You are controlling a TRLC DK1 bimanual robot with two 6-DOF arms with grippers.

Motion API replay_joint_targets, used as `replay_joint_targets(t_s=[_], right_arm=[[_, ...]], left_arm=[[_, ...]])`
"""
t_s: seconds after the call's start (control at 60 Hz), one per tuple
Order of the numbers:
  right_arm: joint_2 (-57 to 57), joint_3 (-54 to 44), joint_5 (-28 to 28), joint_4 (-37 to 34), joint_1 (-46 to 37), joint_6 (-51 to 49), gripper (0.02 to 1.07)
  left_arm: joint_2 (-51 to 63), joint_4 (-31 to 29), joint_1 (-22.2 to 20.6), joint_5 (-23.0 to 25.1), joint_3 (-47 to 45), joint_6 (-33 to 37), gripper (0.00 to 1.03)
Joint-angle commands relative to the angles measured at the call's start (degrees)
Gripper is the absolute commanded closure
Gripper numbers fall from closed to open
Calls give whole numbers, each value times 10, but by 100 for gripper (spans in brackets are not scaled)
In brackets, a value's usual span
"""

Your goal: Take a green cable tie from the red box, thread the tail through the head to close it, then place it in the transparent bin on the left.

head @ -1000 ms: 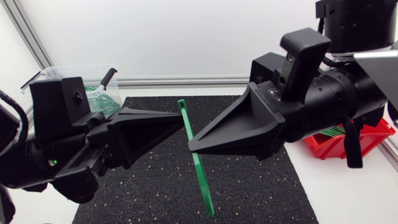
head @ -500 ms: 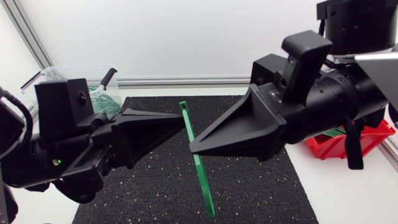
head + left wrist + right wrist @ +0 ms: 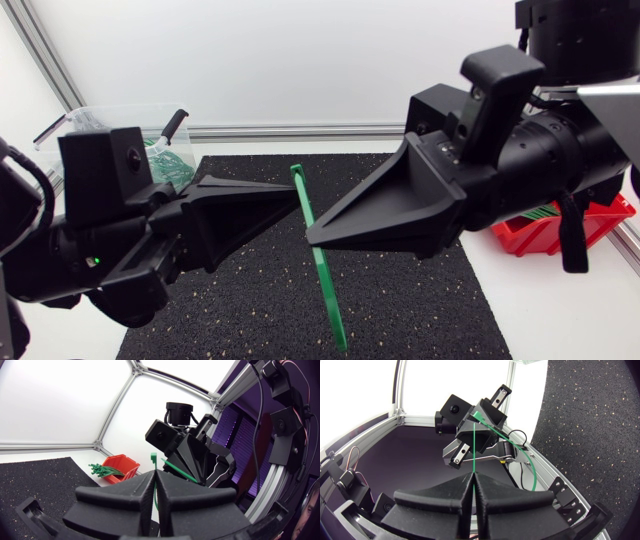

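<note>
1. The long thin green plastic cable tie (image 3: 318, 262) is bent into a loop above the black speckled mat (image 3: 400, 300), in the middle, its tail brought up to the head.
2. The left claw (image 3: 296, 201) is pressed together, pinching the tie near its top; the right claw (image 3: 309, 238) pinches it just below.
3. It could slip out and drop if either claw tugs or twists too hard.
4. Since a second ago, both claws and the tie slid a tiny bit right.
</note>
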Motion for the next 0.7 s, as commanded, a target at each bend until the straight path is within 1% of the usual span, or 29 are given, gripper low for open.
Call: replay_joint_targets(t_s=[0.0,0.433,0.6,0.683], right_arm=[[7,-8,-2,0,0,15,101],[16,-6,-2,3,-2,15,101],[17,-2,0,6,-2,15,101],[17,2,1,6,-1,17,101]], left_arm=[[-4,4,-6,0,-13,8,99],[-25,-4,-13,0,-18,8,99],[-27,-5,-21,-1,-22,16,99],[-28,-6,-30,-10,-25,24,99]])
